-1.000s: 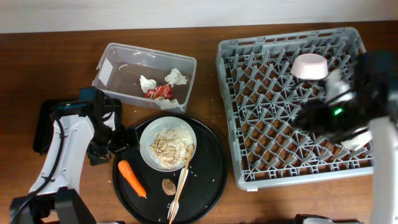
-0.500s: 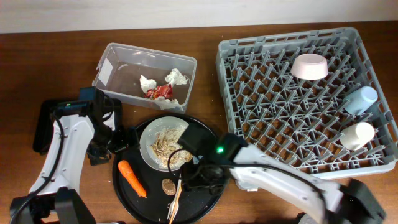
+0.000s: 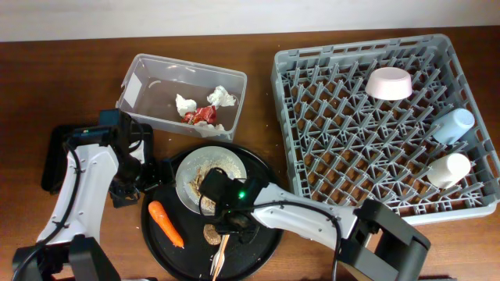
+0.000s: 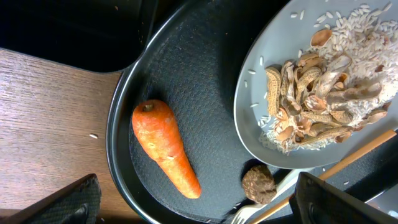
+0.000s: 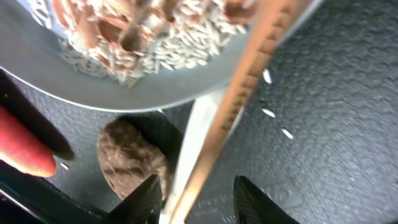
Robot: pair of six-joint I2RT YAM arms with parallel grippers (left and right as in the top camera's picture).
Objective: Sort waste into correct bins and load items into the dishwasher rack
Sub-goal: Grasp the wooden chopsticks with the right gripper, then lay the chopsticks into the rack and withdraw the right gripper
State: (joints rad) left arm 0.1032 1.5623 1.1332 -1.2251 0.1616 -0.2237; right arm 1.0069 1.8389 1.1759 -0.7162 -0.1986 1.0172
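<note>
The thin wooden chopstick (image 5: 249,68) leans off the plate (image 5: 168,93) onto the round black tray (image 5: 323,124) beside the white fork (image 5: 196,130), and your right gripper (image 5: 198,186) straddles both, fingers apart, gripping nothing.

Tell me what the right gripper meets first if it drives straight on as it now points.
Probably the thin wooden chopstick, lying over the white fork between the right gripper's open fingers; depth is unclear.

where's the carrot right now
In the overhead view the carrot lies on the left of the round black tray, just left of the brown lump, below-left of the plate.
</note>
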